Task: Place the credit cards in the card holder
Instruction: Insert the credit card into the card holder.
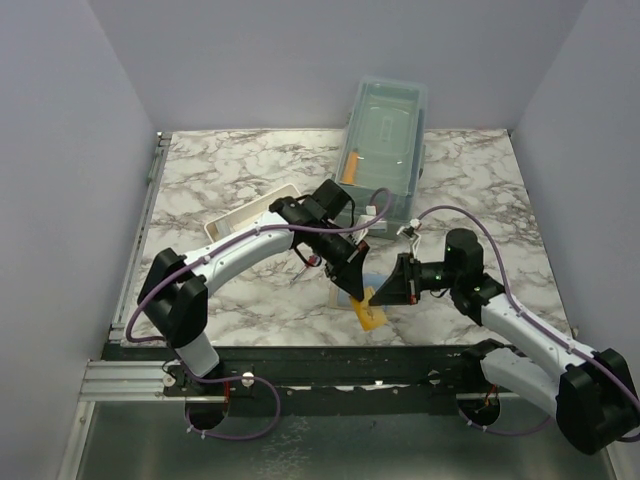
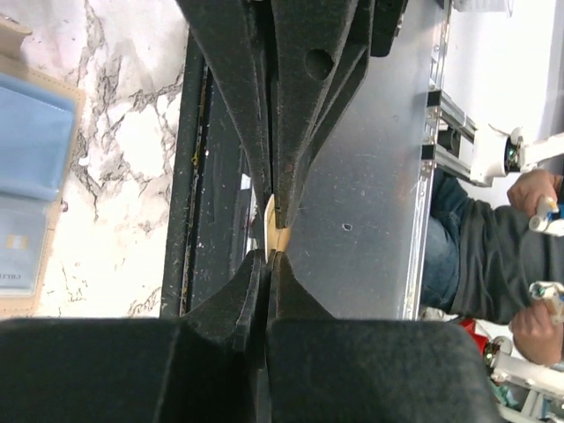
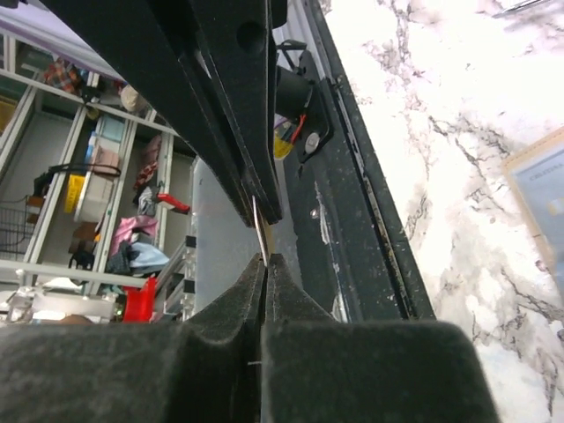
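An orange-yellow credit card (image 1: 366,298) is held edge-on between both grippers, well above the table near its front edge. My left gripper (image 1: 355,289) is shut on one end of it; the card's thin edge shows at its tips in the left wrist view (image 2: 275,231). My right gripper (image 1: 381,294) is shut on the other end (image 3: 261,231). The tan card holder (image 2: 35,150) lies open on the marble, blue lining up, with a pale blue card in one pocket. It also shows in the right wrist view (image 3: 539,189). In the top view it (image 1: 372,319) is mostly hidden below the grippers.
A large translucent lidded box (image 1: 385,140) stands at the back, an orange stick (image 1: 348,170) inside. A white tray (image 1: 250,215) lies behind the left arm. The black front rail (image 1: 350,360) runs just below the grippers.
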Robot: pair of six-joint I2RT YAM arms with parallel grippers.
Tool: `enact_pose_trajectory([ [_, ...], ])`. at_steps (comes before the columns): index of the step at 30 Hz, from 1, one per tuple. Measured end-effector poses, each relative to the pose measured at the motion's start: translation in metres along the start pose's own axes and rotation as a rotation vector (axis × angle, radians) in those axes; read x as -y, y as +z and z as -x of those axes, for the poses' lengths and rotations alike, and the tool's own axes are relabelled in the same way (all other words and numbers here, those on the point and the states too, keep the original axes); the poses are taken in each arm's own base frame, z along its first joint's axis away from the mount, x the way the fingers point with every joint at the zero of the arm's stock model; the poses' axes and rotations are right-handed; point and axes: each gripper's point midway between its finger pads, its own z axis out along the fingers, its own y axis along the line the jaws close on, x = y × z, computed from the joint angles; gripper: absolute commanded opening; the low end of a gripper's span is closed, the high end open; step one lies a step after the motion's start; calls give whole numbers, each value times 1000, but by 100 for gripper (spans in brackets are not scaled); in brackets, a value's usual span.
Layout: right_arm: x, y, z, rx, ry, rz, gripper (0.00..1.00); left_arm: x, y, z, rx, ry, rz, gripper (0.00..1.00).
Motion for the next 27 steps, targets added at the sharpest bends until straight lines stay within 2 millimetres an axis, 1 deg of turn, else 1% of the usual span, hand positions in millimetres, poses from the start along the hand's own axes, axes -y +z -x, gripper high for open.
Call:
enact_pose_trajectory([
  [2,0,0,0,7,-1,3,0,-5,-2,4,6,-28,29,7],
  [3,2,0,2,17,-2,-3,0,-7,-3,5,9,-38,37,16],
  [4,3,1,5,30,1,-12,0,-9,-5,7,14,-61,46,31],
  [5,4,2,8,48,2,-25,0,-12,-8,9,24,-88,56,51],
  [6,5,2,12,64,5,-31,0,-17,-13,14,49,-116,67,68],
  [7,5,2,14,77,12,-35,0,-24,-20,19,77,-136,88,73],
  [9,10,3,14,107,38,-50,0,-43,-41,33,162,-189,129,74],
  [10,13,3,14,125,57,-62,0,-55,-55,40,224,-216,152,75],
  [11,17,3,14,145,76,-74,0,-64,-67,43,273,-239,169,75],
  [13,21,2,17,191,105,-96,0,-75,-85,44,354,-292,189,75],
  [14,22,1,20,214,112,-104,0,-76,-88,43,373,-307,190,75],
  [16,21,0,30,266,111,-115,0,-72,-88,42,418,-328,169,75],
  [21,18,-4,56,381,97,-142,0,-55,-77,37,520,-346,92,76],
  [23,15,-5,66,414,88,-149,0,-47,-72,36,566,-344,48,74],
  [26,10,-7,78,454,72,-148,0,-33,-61,37,588,-331,-7,66],
  [27,9,-8,81,463,69,-148,0,-26,-55,40,588,-316,-24,60],
])
